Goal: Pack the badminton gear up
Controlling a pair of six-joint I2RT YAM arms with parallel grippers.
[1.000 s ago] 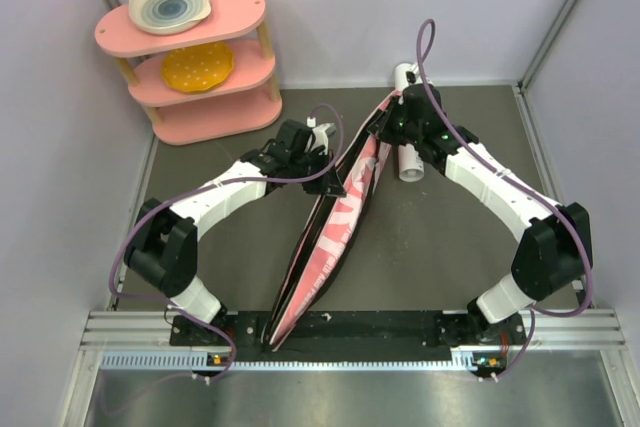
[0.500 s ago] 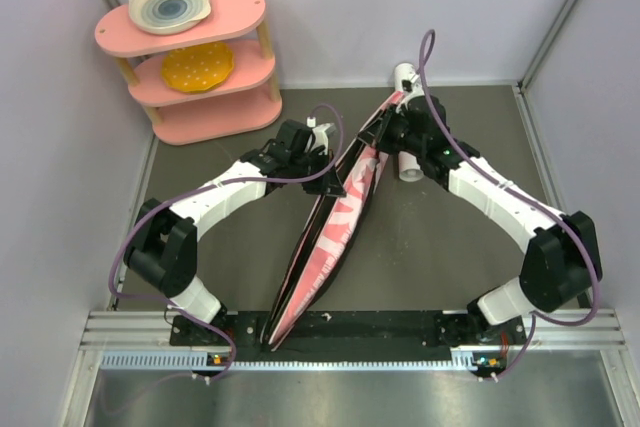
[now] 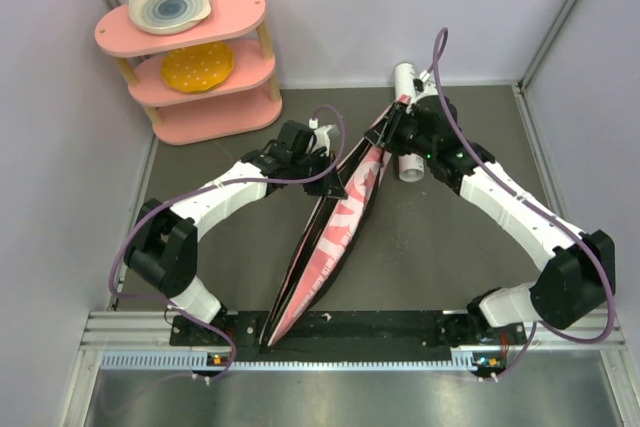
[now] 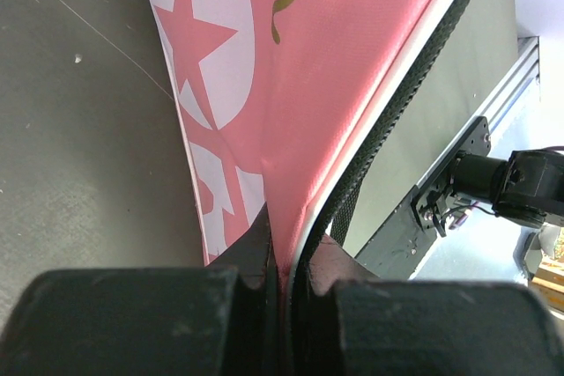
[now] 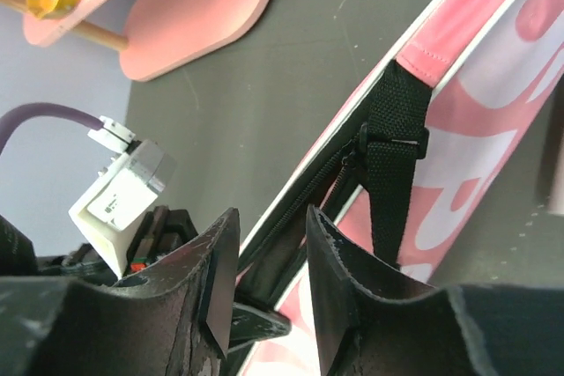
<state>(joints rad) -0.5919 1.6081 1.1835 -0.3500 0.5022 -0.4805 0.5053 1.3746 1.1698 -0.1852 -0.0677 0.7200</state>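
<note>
The long pink racket bag point(image 3: 335, 227) stands on its edge, running from the near rail up to the far middle of the table. My left gripper point(image 3: 337, 185) is shut on the bag's upper pink edge point(image 4: 352, 59) beside the black zipper band; in the left wrist view its jaws point(image 4: 286, 283) pinch the fabric. My right gripper point(image 3: 393, 135) is at the bag's far end, open, with the zipper edge point(image 5: 317, 173) running past the gap between its fingers point(image 5: 271, 248). A black strap point(image 5: 397, 156) crosses the bag there. A white tube point(image 3: 411, 166) lies behind, partly hidden by the right arm.
A pink three-tier shelf point(image 3: 215, 117) with a bowl point(image 3: 170, 4) and a yellow plate point(image 3: 198, 67) stands at the far left corner. Grey walls close in on the left, back and right. The black rail point(image 3: 400, 327) runs along the near edge.
My right gripper's jaws have opened, and the right arm has swung slightly to the right. The left gripper and the bag have stayed put.
</note>
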